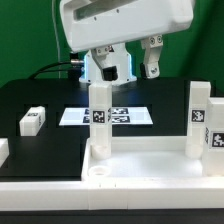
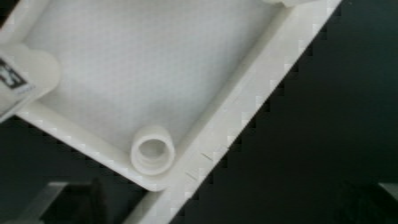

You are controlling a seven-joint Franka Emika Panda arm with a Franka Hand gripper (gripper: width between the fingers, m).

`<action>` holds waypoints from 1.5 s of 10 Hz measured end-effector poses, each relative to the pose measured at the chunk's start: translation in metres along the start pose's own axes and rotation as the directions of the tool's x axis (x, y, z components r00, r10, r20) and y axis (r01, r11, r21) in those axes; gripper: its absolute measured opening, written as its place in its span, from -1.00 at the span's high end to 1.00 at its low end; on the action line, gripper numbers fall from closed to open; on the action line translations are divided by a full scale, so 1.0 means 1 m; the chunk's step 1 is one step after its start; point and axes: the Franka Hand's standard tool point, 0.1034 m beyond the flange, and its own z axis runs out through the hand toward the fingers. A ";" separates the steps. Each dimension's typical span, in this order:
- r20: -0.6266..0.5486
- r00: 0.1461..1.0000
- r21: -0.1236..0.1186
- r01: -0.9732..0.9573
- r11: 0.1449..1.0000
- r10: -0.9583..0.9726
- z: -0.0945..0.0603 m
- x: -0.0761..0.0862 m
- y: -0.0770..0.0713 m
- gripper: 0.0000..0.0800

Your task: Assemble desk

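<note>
Exterior view shows the desk top (image 1: 140, 165), a white rectangular slab with a raised rim, lying upside down at the front of the black worktop (image 1: 30, 95). Three square white legs already stand upright in its sockets: one leg (image 1: 99, 118) at the slab's far corner toward the exterior view's left, another leg (image 1: 200, 120) at the far corner toward the exterior view's right, a third leg at the near corner on that same side. Each carries a small black-and-white tag. A loose leg (image 1: 32, 122) lies on its side on the worktop, well apart from the slab, toward the exterior view's left. Behind the slab lies the marker board (image 1: 118, 116).

The pincer (image 1: 128, 68) hangs above and behind the slab, holding nothing visible; its jaws appear parted, and the gap is wide.

Wrist view looks down on the desk top (image 2: 143, 70) and one empty round corner socket (image 2: 153, 151) beside the rim.

Judging the risk: one socket still looks unfilled, and reaching past the standing legs could knock or tilt one. A leg gripped off-centre might enter its socket crooked and jam.
</note>
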 end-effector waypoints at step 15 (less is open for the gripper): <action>0.356 0.729 -0.084 0.649 0.756 -0.585 0.016 0.049 0.206 -0.62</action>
